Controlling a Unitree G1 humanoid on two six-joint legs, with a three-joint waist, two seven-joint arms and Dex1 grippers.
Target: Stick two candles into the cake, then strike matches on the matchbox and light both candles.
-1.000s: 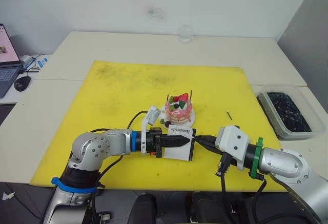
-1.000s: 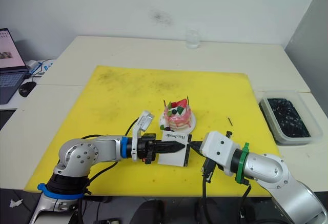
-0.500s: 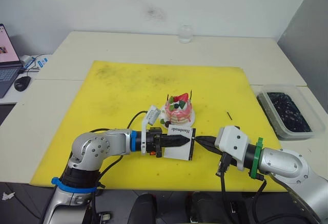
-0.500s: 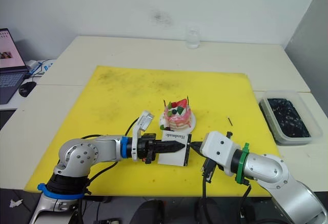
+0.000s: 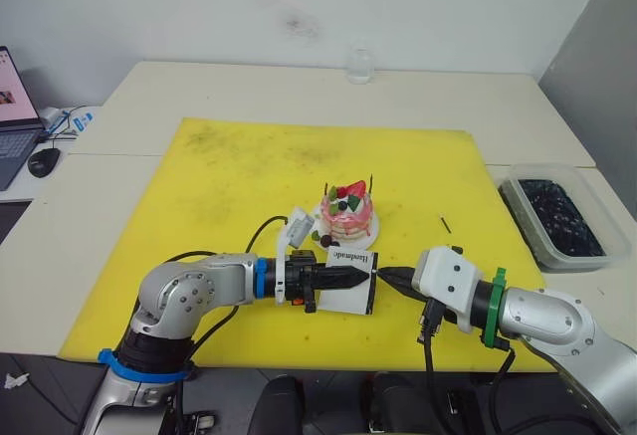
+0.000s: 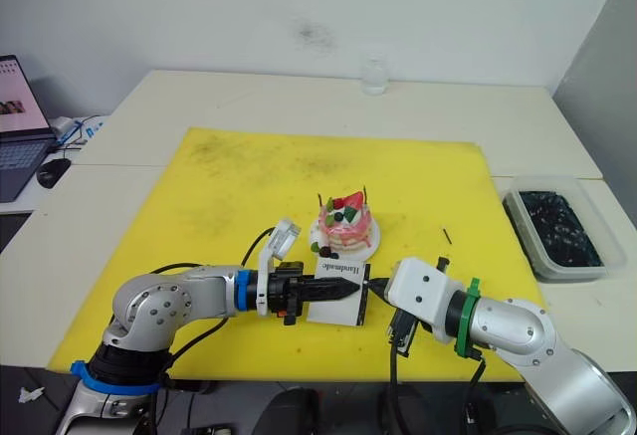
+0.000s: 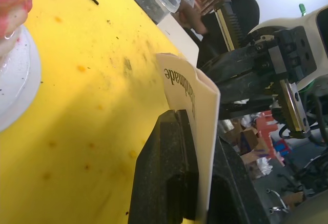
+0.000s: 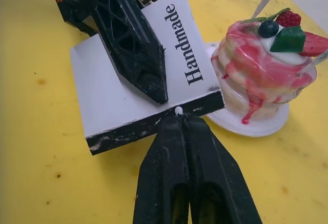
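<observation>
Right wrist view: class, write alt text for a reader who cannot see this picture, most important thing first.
The right gripper, shut on a match, presses its pale tip against the black striking edge of a white matchbox printed "Handmade". The left gripper clamps the box from the opposite side. Beside it on a yellow mat stands a pink cake on a white plate.
</observation>
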